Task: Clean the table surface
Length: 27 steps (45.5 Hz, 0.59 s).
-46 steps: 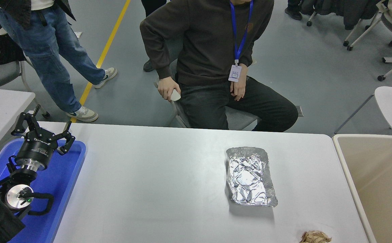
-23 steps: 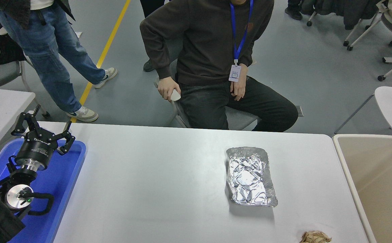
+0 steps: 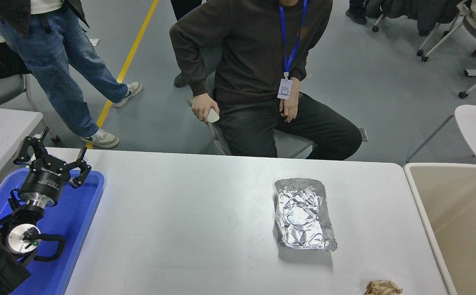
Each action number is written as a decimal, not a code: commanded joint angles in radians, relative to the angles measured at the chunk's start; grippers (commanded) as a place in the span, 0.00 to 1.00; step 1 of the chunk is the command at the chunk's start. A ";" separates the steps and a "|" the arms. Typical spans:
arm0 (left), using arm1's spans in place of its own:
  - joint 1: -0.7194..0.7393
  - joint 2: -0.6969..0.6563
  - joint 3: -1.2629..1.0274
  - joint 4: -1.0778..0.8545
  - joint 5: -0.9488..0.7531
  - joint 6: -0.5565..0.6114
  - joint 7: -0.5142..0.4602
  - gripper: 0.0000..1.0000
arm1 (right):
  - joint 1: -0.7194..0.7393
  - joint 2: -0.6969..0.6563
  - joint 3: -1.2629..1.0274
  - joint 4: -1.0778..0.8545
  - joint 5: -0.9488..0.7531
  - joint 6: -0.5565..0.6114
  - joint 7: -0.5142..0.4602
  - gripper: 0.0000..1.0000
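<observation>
At the far left of my feed, the left arm sat parked over the blue tray (image 3: 86,213), its left gripper (image 3: 53,157) hovering above the tray's far end with the fingers (image 3: 83,174) spread wide apart and nothing between them. The tray lay at the left edge of the table surface (image 3: 189,221), which stretched across nearly the whole width of my view, matte and white-grey.

Moving right, I saw a crumpled foil tray (image 3: 303,213) lying flat on the table, right of centre, its long side running away from me. Nearer to me and further right, a ball of crumpled brown paper (image 3: 382,287) rested on the table at the bottom edge of the picture, well apart from the foil.

Just beside the table's right end stood the beige bin (image 3: 459,229), its rim level with the tabletop as far as I could judge.

I could not see the right arm or its gripper at all.

Beyond the table's far side a person in a dark sweater (image 3: 254,61) sat on a chair, one hand (image 3: 203,108) resting by the seat, and another person in jeans (image 3: 57,73) stood at the upper left.
</observation>
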 commanded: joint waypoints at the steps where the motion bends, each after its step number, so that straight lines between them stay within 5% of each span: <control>1: 0.000 0.000 0.000 0.000 0.000 0.000 0.000 1.00 | 0.016 -0.011 0.009 -0.001 0.156 0.004 -0.004 0.98; 10: 0.000 0.000 0.000 0.000 0.000 0.000 0.000 1.00 | 0.042 -0.008 0.012 0.004 0.355 0.029 -0.015 0.98; 19: 0.000 0.000 0.000 0.000 0.000 0.000 0.000 1.00 | 0.092 -0.010 0.134 -0.001 0.600 0.219 -0.071 0.98; 27: 0.000 0.000 0.000 0.000 0.000 0.000 0.000 1.00 | 0.093 -0.013 0.305 0.004 0.645 0.280 -0.127 0.99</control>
